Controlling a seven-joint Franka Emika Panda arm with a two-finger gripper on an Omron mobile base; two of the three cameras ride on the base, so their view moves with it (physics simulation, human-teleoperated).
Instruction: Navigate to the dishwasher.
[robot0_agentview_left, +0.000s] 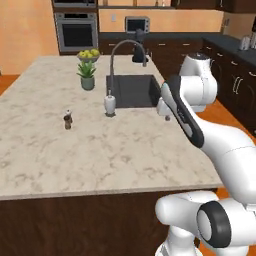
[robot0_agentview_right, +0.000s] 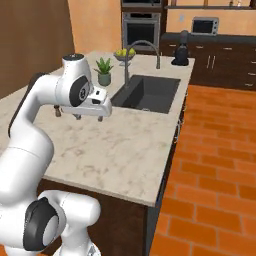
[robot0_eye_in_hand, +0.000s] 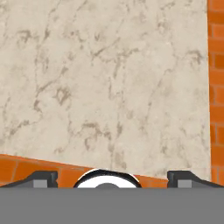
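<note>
Right now I am hovering my gripper (robot0_eye_in_hand: 112, 177) over the marble island (robot0_agentview_left: 100, 150), jaws spread wide and holding nothing. I am judging the drive as barely begun: I am not making out the dishwasher anywhere yet, so the base needs turning to find it. Farther off, the sink (robot0_agentview_left: 131, 90) is sitting empty, and a bowl (robot0_agentview_left: 88, 55) is holding yellow-green fruit
</note>
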